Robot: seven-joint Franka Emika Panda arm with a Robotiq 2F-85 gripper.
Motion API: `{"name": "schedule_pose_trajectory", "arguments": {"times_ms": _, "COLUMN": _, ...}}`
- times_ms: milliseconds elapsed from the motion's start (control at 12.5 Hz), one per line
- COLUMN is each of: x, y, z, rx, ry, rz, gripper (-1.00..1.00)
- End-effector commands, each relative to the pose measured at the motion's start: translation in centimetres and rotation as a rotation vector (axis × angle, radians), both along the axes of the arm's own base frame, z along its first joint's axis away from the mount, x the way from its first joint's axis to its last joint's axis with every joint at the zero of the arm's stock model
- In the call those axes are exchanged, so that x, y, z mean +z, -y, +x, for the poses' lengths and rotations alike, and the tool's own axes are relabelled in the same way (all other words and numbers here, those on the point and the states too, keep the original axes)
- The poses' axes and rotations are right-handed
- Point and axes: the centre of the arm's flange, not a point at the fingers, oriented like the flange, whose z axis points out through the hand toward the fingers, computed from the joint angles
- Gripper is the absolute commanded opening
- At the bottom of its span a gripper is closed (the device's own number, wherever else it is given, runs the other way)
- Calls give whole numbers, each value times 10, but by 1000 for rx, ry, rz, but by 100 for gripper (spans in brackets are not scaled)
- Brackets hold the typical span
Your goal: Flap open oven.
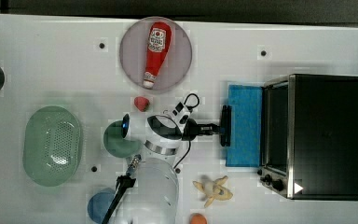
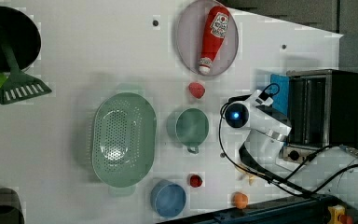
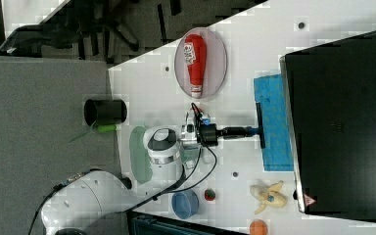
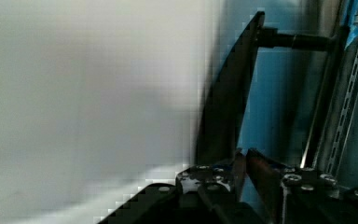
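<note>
Item: oven (image 1: pixel 326 135), standing at the top view's right, blue door (image 1: pixel 244 125) lying flapped down flat. My gripper (image 1: pixel 223 126) is pinching the dark bar handle (image 1: pixel 225 126). Step: opening is nearly finishing. Next: I am judging release and retreat.

light: bright, even | shadows: soft, faint | wrist view: blurred | compression: blocky
</note>
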Motion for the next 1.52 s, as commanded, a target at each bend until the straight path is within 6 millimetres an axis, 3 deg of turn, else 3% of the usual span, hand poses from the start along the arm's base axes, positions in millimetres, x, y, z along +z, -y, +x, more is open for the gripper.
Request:
{"name": "schedule_pose_trajectory", "arguments": {"times_ms": 80, "x": 72, "y": -28, "z": 52, "rx": -64, "ry": 253, "rz": 77, "gripper": -65}}
{"name": "schedule_pose_trajectory", "arguments": {"times_ms": 240, "x": 135, "y": -28, "z": 71, "rx": -190, "ry": 376, "rz": 165, "gripper": -65}}
{"name": "schedule_pose_trajectory", "arguments": {"times_ms": 480, "x": 250, "y": -12, "z": 87, "rx": -481, "ry": 575, "rz": 375, "gripper": -65}}
{"name": "schedule_pose_trajectory", "arguments": {"times_ms": 720, "x": 349, "y": 19, "z": 73, "rx": -812, "ry": 693, "rz": 608, "gripper": -65}}
{"name": "schedule_pose_trajectory", "arguments": {"times_ms": 960, "x": 426, "y": 39, "z": 46, "rx": -1053, "ry": 708, "rz": 810, "gripper": -65}}
{"name": "schedule_pose_trajectory", "arguments": {"times_ms": 1200, "x": 479, "y": 47, "z": 22, "rx": -1076, "ry": 722, "rz": 870, "gripper": -65}}
{"name": "schedule_pose_trajectory", "arguments": {"times_ms": 1360, "x": 491, "y": 46, "z": 12, "rx": -1076, "ry": 713, "rz": 876, "gripper": -65}}
{"name": "schedule_pose_trajectory", "arguments": {"times_ms": 1520, "x": 489, "y": 47, "z": 9, "rx": -1086, "ry": 691, "rz": 861, "gripper": -65}}
